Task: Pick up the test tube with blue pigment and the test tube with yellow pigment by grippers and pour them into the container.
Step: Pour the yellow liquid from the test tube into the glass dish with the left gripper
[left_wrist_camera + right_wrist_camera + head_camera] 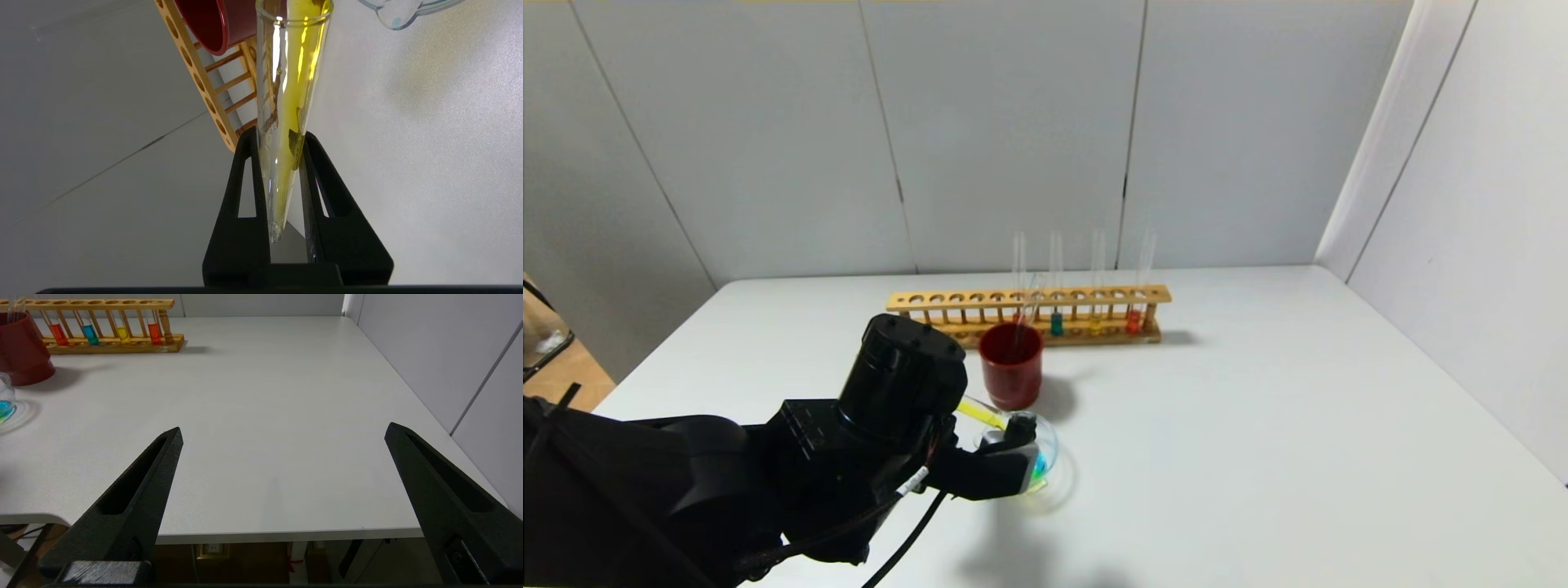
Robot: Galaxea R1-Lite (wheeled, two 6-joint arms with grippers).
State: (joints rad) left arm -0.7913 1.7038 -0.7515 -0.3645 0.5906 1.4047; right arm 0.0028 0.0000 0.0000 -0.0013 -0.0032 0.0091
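My left gripper [984, 429] is shut on the test tube with yellow pigment [980, 414], held tilted beside the container [1045, 457]. In the left wrist view the fingers [304, 171] clamp the tube [286, 81]; yellow liquid runs along its length, and its mouth is near the container's lip [398, 14]. The container, a clear glass beaker, holds cyan-blue liquid [4, 406]. A test tube with blue pigment [1056, 322] stands in the wooden rack [947, 300]. My right gripper [284, 430] is open and empty over the table's front edge, out of the head view.
A dark-red cup [1011, 365] stands between the rack and the beaker, with an empty tube [1031, 302] leaning in it. The rack also holds a yellow tube [1095, 324] and two red-orange tubes. Walls close the back and right side.
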